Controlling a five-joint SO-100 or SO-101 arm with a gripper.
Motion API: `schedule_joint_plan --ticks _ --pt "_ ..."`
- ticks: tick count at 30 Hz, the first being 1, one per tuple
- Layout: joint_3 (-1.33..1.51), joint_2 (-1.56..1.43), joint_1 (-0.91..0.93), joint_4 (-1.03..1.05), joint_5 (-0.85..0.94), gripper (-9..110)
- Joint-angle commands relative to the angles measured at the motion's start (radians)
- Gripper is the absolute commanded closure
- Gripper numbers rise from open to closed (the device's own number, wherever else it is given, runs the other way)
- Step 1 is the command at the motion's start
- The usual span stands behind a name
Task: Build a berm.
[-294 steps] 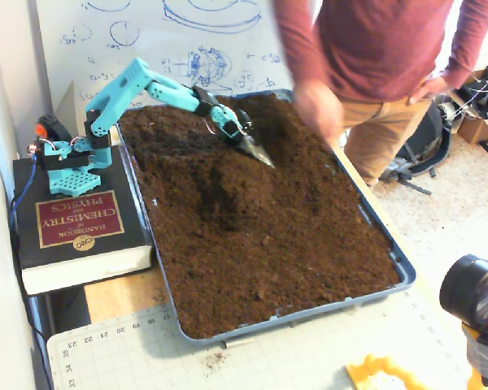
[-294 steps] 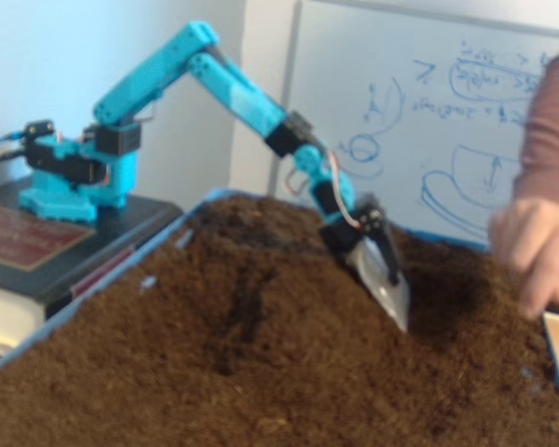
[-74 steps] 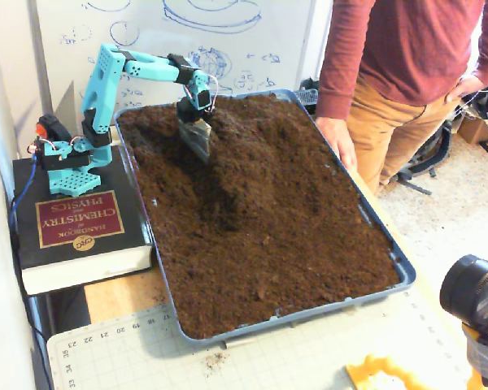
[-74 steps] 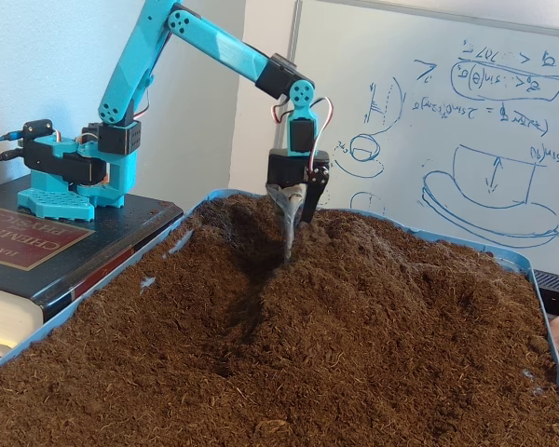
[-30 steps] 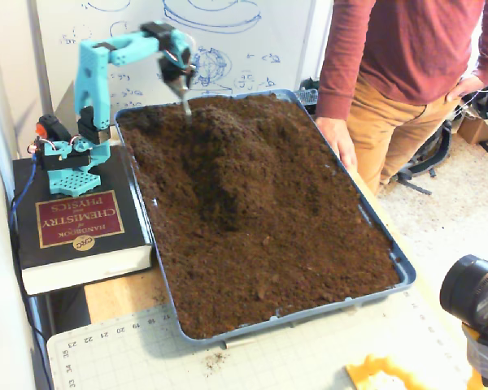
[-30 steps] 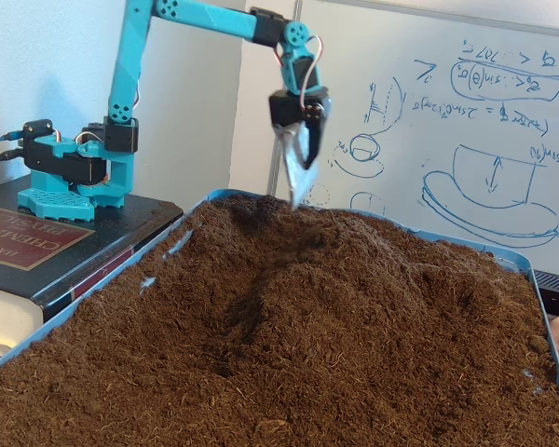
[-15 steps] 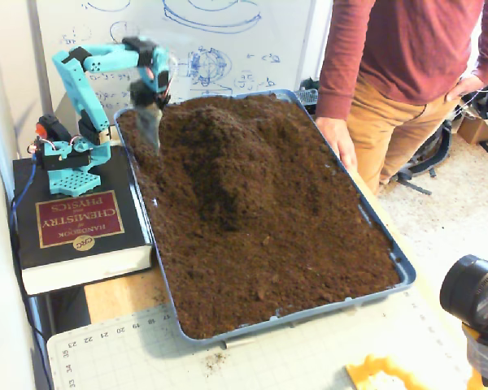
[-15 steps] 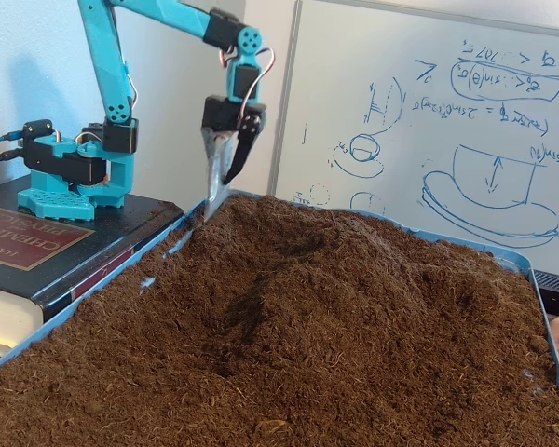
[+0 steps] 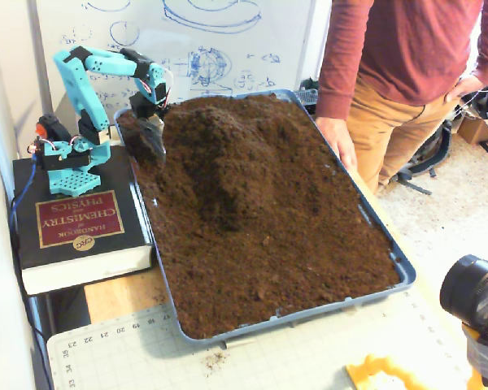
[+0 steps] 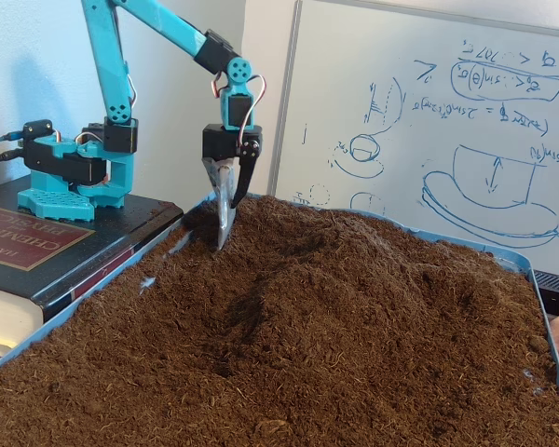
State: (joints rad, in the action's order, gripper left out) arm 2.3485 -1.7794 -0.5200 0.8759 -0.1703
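The turquoise two-finger gripper [image 10: 225, 237] points straight down with a silvery, pointed trowel-like blade at its end; its tip touches the soil near the tray's far left corner in the low fixed view. In the high fixed view the gripper [image 9: 157, 150] stands just left of the berm.

The raised ridge of loose dark brown soil [image 9: 220, 166] [image 10: 354, 279] occupies the far half of the tray. In the high fixed view its long axis runs from the tray's far edge toward the camera, sloping down on both sides.

The blue rectangular plastic tray [image 9: 407, 272] rests on a wooden table. The arm's base sits on a thick black book [image 9: 73, 236]. A whiteboard with blue sketches [image 10: 466, 121] stands behind. A person in a red shirt [image 9: 398, 49] stands at the tray's right side.
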Motion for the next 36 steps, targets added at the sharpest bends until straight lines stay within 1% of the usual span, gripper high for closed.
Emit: schedule_joint_plan --ticks 1,12,17,22,27,36 --pt "-0.089 0.032 -0.038 -0.009 -0.015 101" --pt "-0.367 0.255 -0.175 -0.009 -0.227 101" --pt "-0.477 0.337 -0.184 -0.009 -0.295 101" --pt "-0.592 0.416 -0.164 -0.009 -0.325 101" --pt "-0.709 0.480 -0.092 -0.009 -0.356 101" --pt "-0.900 0.583 -0.028 -0.009 -0.364 101"
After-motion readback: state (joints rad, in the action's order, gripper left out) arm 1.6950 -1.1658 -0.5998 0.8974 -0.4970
